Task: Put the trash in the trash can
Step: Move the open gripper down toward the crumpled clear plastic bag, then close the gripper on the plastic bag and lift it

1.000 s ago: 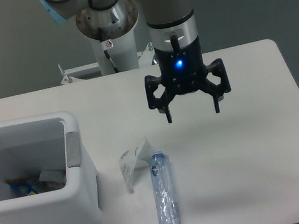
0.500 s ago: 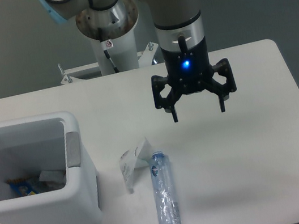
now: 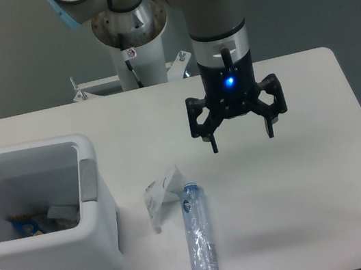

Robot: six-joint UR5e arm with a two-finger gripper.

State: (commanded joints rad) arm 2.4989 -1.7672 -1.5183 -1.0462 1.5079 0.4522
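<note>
Two claw (image 3: 242, 141) fingers spread wide, holding nothing, above the table (image 3: 325, 173).

White boxy plastic trash can (image 3: 41, 214) is standing on the white table (image 3: 325, 173) at its left side. Right of the can, the crumpled white wrapper (image 3: 159, 197) is lying, touching the crushed clear plastic bottle (image 3: 200, 242) further right. Black two-finger gripper (image 3: 240, 140) is hanging right of and behind the can, above the table.
</note>
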